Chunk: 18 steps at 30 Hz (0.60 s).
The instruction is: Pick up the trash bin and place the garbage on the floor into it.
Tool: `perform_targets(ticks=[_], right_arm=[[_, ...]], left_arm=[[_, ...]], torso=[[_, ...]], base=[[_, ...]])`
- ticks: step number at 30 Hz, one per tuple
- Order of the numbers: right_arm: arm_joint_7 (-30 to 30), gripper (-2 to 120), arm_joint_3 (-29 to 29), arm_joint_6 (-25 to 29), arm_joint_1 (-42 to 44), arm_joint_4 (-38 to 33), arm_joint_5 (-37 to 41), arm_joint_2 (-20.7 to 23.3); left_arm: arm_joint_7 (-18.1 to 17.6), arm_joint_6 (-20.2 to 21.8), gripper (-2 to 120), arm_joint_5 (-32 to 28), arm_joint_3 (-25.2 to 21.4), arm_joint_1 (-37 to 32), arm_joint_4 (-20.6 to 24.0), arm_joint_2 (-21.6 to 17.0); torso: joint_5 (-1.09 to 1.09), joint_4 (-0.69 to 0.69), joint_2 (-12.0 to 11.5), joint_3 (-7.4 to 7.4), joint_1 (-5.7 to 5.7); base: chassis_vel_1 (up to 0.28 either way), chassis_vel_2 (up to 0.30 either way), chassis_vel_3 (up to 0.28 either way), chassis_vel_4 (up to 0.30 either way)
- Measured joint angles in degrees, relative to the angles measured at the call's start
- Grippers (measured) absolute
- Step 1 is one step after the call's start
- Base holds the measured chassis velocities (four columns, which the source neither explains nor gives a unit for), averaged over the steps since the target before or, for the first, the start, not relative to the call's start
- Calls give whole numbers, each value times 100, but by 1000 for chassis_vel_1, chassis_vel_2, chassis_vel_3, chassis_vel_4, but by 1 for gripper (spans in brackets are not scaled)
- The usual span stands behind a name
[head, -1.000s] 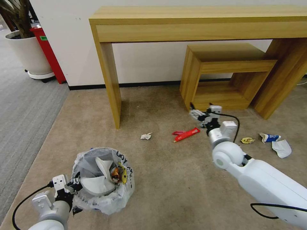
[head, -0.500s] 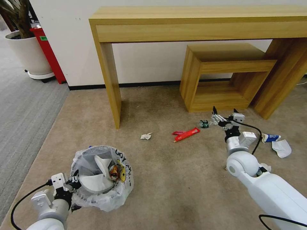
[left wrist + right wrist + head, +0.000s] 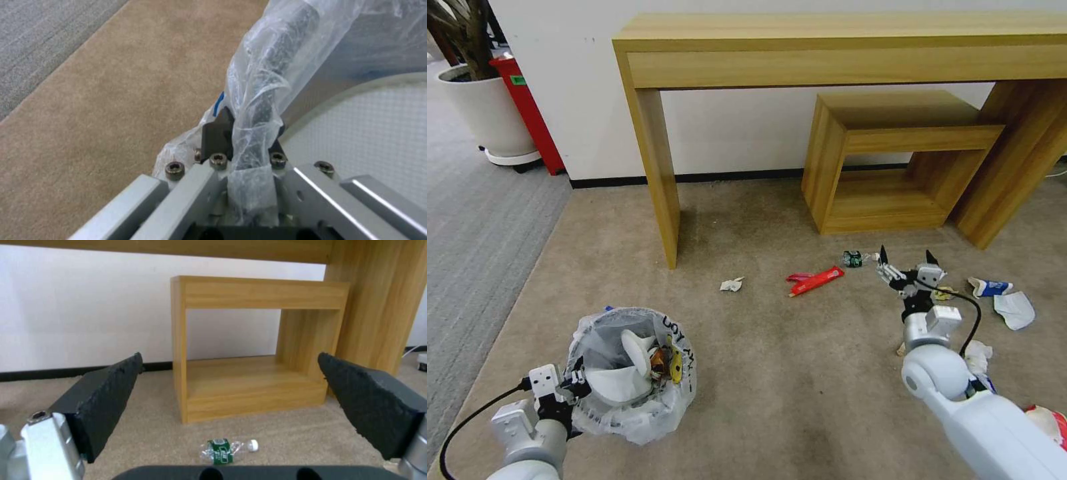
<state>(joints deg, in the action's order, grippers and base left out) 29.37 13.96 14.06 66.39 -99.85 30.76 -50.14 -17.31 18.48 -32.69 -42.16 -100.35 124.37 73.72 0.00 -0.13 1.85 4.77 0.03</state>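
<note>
Clamped on the rim of the small round trash bin (image 3: pixel 627 373) with its crinkly translucent plastic liner, my left claw (image 3: pixel 570 387) holds it over the beige short-pile carpet floor (image 3: pixel 774 373); a white slipper (image 3: pixel 627 370) and wrappers lie inside. My right claw (image 3: pixel 906 259) hangs spread wide and empty just beside a crushed clear bottle with a green label (image 3: pixel 227 449), which lies on the carpet before the low wooden stool (image 3: pixel 894 153). A red wrapper (image 3: pixel 816 280) and crumpled white tissue (image 3: pixel 731 285) lie farther left.
</note>
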Motion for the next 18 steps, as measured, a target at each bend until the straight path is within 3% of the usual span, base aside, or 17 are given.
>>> perform_targets(ticks=[9,18], right_arm=[[-262,100,287,270,343,178,-344,-46],[-283,100,199,319,286,341,-409,-80]], left_arm=[[12,-42,0,86,-5,-79,8,113],[14,-53,0,60,-61,-49,-32,107]], torso=[[0,0,0,0,0],[0,0,0,0,0]], base=[[0,0,0,0],[0,0,0,0]])
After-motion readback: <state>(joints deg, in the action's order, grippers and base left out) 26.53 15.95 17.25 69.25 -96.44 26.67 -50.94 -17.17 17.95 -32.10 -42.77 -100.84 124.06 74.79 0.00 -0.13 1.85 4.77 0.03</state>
